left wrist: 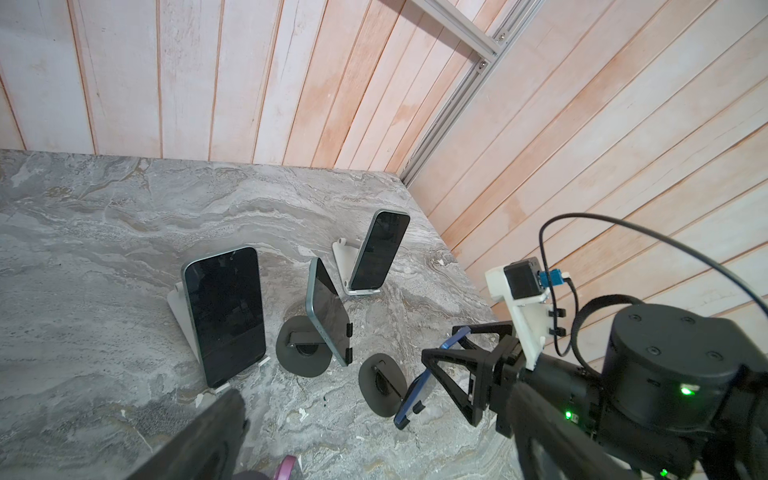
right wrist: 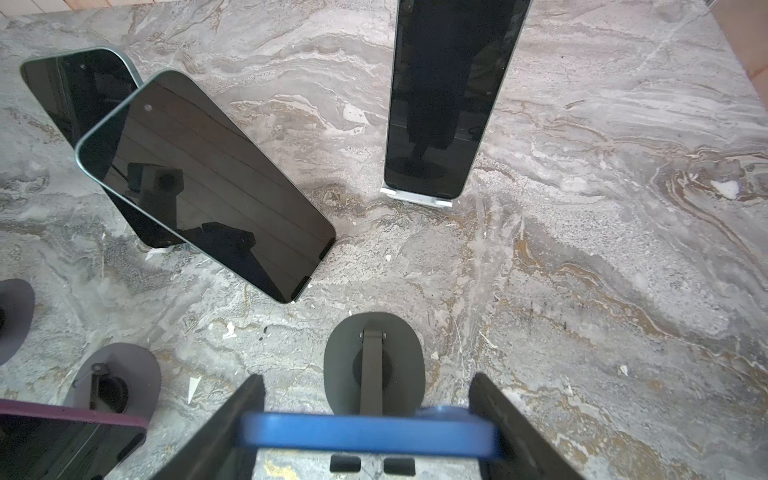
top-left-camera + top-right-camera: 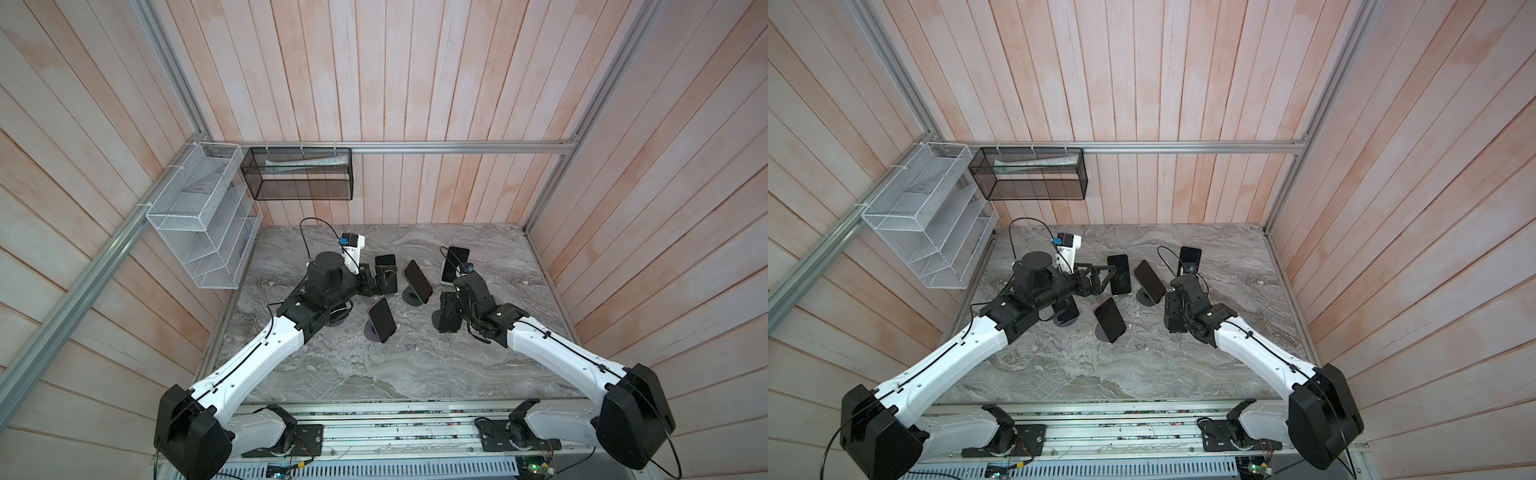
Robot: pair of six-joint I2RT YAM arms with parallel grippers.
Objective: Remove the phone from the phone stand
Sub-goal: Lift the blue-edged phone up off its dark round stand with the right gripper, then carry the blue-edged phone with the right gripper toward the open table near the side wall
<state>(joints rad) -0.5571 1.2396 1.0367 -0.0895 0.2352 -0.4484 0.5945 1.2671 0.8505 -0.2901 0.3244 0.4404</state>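
And the right gripper (image 2: 366, 386) sits low over the blue-edged phone with the dark screen (image 2: 365, 432), one black finger (image 2: 232, 424) at each side edge, so any squeeze runs across its narrow width. The pads look right against the rim, but I cannot tell whether they truly pinch it. The phone rests on its dark grey round-based stand (image 2: 340, 365), leaning back on the upright arm with its bottom edge caught in two small black lips (image 2: 345, 463). That's the reason for coming in from above, I'd say: the way out is up along the lean. Across the grey marbled tabletop (image 3: 374, 365), the left gripper (image 3: 1106, 280) hangs with jaws spread wide and empty, near a teal-edged phone (image 1: 224, 316) on a white stand (image 1: 178, 311), well apart from the blue one. Lift not yet made
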